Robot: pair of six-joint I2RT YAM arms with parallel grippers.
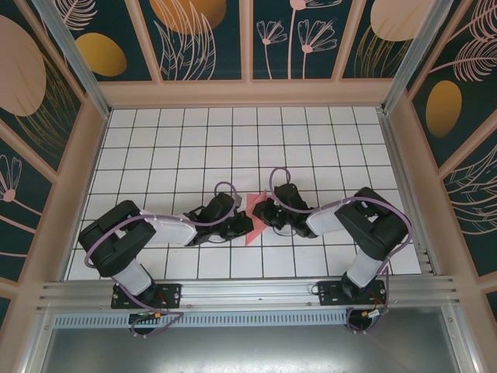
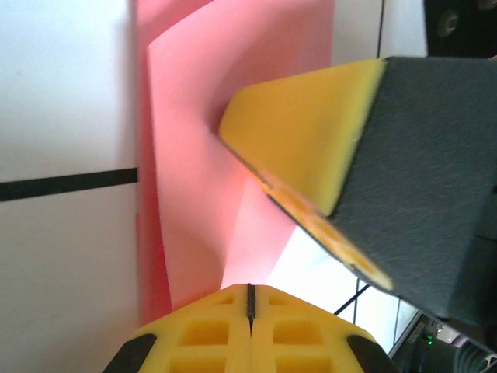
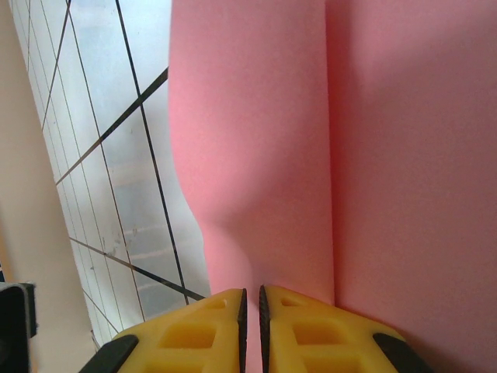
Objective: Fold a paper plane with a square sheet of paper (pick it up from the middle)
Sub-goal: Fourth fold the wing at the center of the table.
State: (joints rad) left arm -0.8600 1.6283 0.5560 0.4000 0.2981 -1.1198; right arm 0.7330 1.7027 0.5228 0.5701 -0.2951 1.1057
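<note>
Presses a thin salmon-pink sheet of paper (image 1: 253, 210) down on the white gridded surface (image 1: 194, 140), at its near middle. Has the left gripper (image 2: 249, 294) pressed fully together, seemingly on the sheet's lower edge, and the right gripper (image 3: 252, 295) slightly open on a smooth panel. Has the sheet lying on the table under both grippers, probably to steady one flap while shaping a crease. Looks partway folded; no dart form yet.

Lab robot cell: gridded table (image 1: 194, 132), aluminium-framed panels (image 1: 198, 35)
</note>
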